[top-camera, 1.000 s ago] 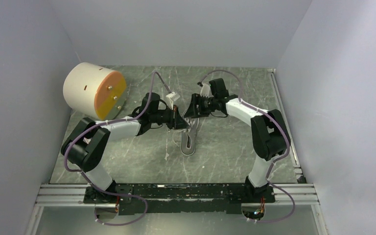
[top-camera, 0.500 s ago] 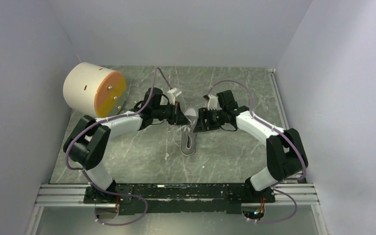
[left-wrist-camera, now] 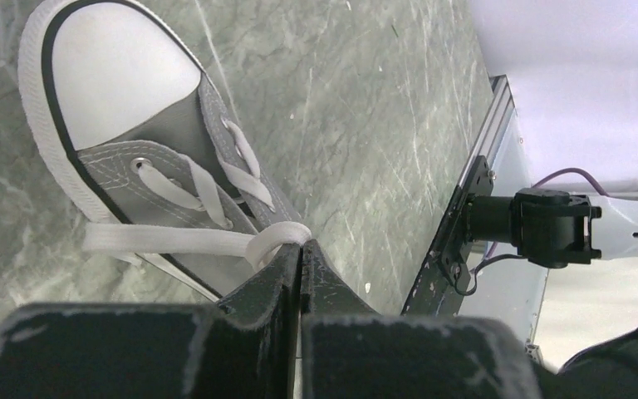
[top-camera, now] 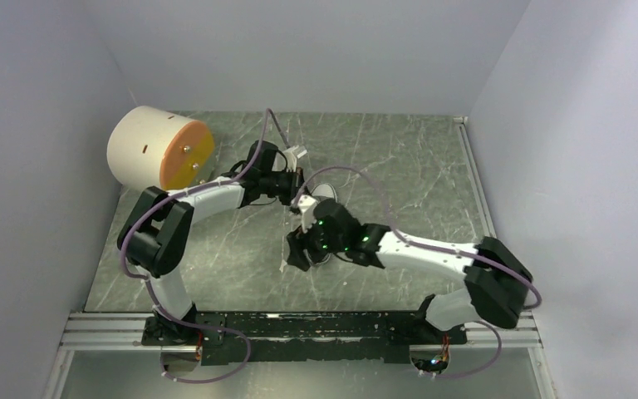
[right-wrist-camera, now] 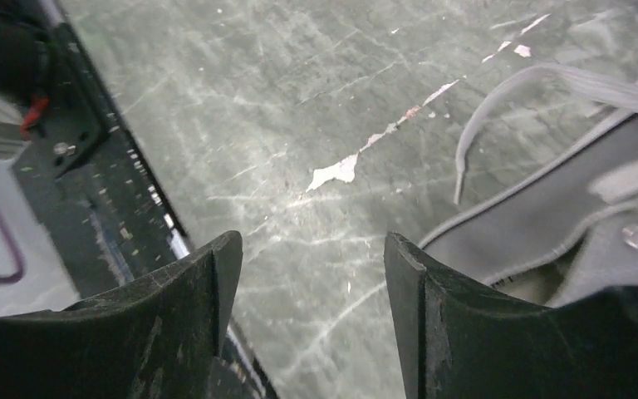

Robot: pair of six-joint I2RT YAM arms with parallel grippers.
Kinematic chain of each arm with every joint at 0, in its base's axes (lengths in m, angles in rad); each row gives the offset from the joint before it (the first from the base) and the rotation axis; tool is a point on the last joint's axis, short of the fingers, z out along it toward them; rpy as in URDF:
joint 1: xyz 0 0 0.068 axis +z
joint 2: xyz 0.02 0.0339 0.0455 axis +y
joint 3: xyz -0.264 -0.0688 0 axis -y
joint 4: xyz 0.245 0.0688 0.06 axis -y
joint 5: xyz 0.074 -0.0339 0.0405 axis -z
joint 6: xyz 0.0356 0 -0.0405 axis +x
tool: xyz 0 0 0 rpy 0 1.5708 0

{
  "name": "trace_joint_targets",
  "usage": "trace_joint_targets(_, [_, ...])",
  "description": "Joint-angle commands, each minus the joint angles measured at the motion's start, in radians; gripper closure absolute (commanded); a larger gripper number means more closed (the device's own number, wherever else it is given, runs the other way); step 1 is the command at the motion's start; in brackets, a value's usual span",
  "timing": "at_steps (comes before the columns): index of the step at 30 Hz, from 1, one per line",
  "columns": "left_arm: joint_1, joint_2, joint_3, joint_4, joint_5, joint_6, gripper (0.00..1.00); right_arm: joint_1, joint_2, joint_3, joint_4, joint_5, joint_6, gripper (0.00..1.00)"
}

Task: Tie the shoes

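Right gripper [right-wrist-camera: 307,249] has swung from the toe end of the sneaker [left-wrist-camera: 145,154] to its heel mid-table, jaws apart and empty, while left gripper [left-wrist-camera: 299,249] stays pinched on a lace loop [left-wrist-camera: 266,241], so the tying looks unfinished.

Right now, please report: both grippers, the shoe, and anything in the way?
Left gripper shut on flat white lace. Right gripper open, empty, beside small grey canvas sneaker. Cream cylinder with orange face stands apart, far left.
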Motion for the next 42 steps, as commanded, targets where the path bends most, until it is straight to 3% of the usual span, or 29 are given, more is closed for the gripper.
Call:
trace_joint_targets(1, [0.008,0.010,0.023,-0.043,0.008,-0.019,0.95,0.119,0.138,0.026,0.156,0.281,0.039,0.33])
trace_joint_targets(6, [0.010,-0.006,0.008,-0.028,-0.005,-0.035,0.95,0.185,0.264,0.083,0.160,0.497,0.038,0.34])
trace_joint_targets(17, [0.009,-0.015,-0.007,-0.026,-0.002,-0.038,0.95,0.183,0.337,0.131,0.161,0.564,0.001,0.34])
trace_joint_targets(23, [0.010,-0.007,-0.003,-0.025,0.008,-0.038,0.95,0.180,0.463,0.198,0.164,0.664,0.044,0.39])
trace_joint_targets(28, [0.010,-0.017,-0.004,-0.026,0.008,-0.042,0.95,0.172,0.493,0.185,0.164,0.725,0.093,0.48])
trace_joint_targets(32, [0.009,-0.018,-0.004,-0.039,0.010,-0.033,0.95,0.160,0.495,0.150,0.202,0.712,0.102,0.49])
trace_joint_targets(36, [0.010,-0.019,-0.004,-0.048,0.010,-0.027,0.95,0.154,0.519,0.142,0.216,0.684,0.104,0.67])
trace_joint_targets(40, [0.010,-0.019,-0.005,-0.050,0.010,-0.020,0.95,0.154,0.494,0.130,0.232,0.667,0.081,1.00])
trace_joint_targets(42, [0.009,-0.020,-0.005,-0.050,0.010,-0.021,0.95,0.154,0.458,0.141,0.205,0.637,0.062,1.00])
